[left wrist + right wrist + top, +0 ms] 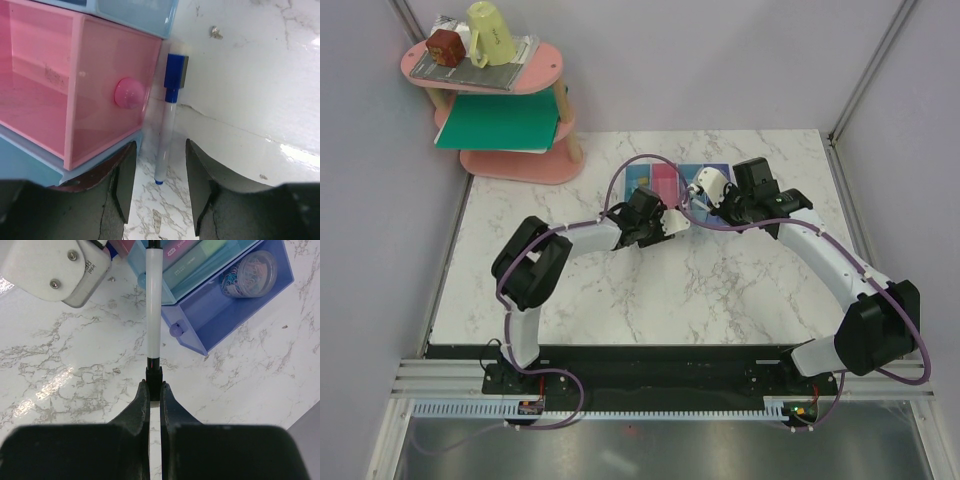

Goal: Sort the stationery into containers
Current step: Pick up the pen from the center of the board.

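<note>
My right pincer [155,389] is clamped on the black end of a white marker [152,305] that points at the light blue bin [136,260]. My left pincer [160,172] stands half open, holding nothing. Ahead of it the blue-capped marker [167,120] lies on the tabletop [250,100], just beside the pink bin [105,95].

Robot lab test cell: plain panel walls [720,60] w/ metal posts [867,68] beyond the left claw [670,222], marble-look table [720,290] under it, cable duct [650,408] behind it by the arm bases [525,380], pink shelf [510,110] far to its left.
</note>
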`<state>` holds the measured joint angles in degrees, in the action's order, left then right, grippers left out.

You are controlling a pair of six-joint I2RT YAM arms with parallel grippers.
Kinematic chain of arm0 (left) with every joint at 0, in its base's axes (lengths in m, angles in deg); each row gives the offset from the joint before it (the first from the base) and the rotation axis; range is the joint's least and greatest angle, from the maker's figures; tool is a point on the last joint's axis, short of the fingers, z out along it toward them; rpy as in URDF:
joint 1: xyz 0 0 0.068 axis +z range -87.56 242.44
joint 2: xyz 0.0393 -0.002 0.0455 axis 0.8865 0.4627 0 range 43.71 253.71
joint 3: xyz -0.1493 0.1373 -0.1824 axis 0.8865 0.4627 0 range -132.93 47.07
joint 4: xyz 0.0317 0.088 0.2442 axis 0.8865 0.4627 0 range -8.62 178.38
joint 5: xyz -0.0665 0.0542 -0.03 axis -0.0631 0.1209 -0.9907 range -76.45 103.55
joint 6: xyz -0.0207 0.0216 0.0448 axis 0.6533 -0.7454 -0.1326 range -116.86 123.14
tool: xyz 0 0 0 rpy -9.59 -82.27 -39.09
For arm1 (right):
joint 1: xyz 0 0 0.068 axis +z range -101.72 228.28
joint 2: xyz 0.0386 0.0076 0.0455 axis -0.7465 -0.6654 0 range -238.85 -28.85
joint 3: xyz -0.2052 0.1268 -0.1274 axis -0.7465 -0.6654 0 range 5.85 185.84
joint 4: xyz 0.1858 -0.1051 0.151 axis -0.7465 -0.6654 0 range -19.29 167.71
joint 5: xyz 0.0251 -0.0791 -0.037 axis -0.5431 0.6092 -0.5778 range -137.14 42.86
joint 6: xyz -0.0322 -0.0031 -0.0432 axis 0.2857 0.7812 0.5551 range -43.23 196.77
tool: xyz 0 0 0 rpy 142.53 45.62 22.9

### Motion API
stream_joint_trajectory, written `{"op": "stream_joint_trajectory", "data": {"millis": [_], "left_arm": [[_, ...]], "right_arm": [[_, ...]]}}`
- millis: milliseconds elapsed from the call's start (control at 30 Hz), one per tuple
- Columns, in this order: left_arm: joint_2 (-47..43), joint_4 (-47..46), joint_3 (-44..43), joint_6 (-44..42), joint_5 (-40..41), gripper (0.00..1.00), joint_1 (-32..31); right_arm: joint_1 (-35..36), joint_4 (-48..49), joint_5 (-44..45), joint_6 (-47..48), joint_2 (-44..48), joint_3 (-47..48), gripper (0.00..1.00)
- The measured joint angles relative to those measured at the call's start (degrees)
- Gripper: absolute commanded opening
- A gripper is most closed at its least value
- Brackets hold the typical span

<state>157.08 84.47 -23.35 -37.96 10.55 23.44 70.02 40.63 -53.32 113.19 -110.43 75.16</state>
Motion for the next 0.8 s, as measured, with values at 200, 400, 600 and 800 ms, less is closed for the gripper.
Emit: {"op": "stream_joint_trajectory", "data": {"millis": [200,400,600,800], "left_arm": [[2.51,3.28,-4.26,-6.08,-4.09,0.50,-0.04],[5.51,8.74,-9.97,-12.44,-7.06,0.49,-0.13],[7.04,15.47,-14.14,-15.63,-9.88,0.46,-0.09],[7.58,20.52,-16.02,-17.27,-12.57,0.31,-0.09]], "right_arm": [[-0.13,0.09,0.00,-0.28,0.00,0.00,0.02],[-0.28,0.17,0.00,-0.72,0.00,0.22,0.02],[-0.55,0.07,0.02,-0.90,0.00,1.42,0.03],[-0.59,-0.04,0.00,-1.16,-0.02,3.37,0.03]]}}
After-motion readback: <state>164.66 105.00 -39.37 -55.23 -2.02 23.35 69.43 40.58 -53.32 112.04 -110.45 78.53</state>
